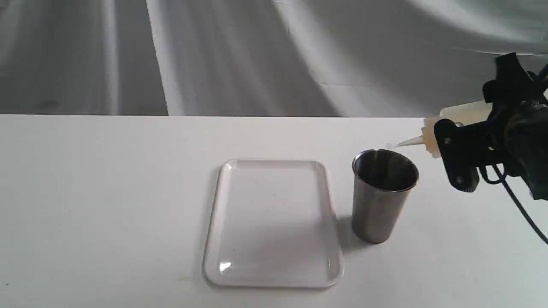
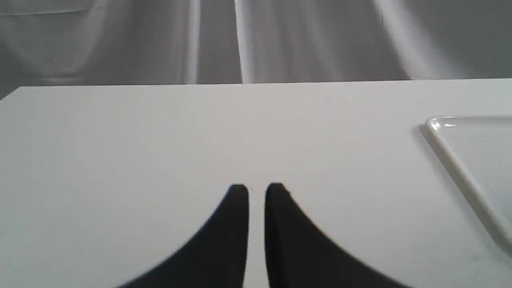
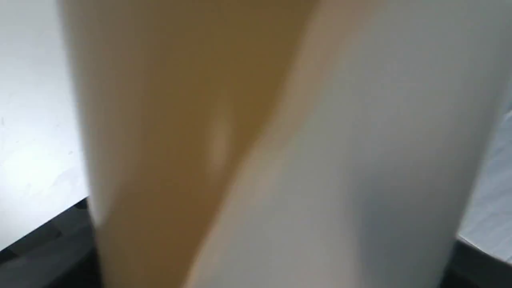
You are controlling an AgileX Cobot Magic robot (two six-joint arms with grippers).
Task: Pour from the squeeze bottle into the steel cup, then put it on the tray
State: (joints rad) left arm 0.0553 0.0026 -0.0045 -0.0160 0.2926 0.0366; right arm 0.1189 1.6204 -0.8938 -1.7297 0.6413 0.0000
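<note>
The left end effector shows only in its own wrist view. It hangs well above the bare white tabletop at the left of the scene. Its two black fingers are drawn almost together, with only a thin slit between them, and they hold nothing. The rim of the tray lies off to its right.

Near the middle of the tabletop the tray lies flat, white and glossy, with nothing on it.

Just right of the tray, and apart from it, the steel cup stands upright with its mouth open.

Farther right, the squeeze bottle is in the air, tipped close to level, with its thin nozzle pointing left. The nozzle tip sits above the far right part of the cup's rim. Whether any liquid is leaving the nozzle is too fine to tell.

The right end effector is clamped around the bottle's body from the right edge of the scene. In the right wrist view the bottle fills the frame. The amber liquid lies slanted inside it, and a dark finger shows at its side.
</note>
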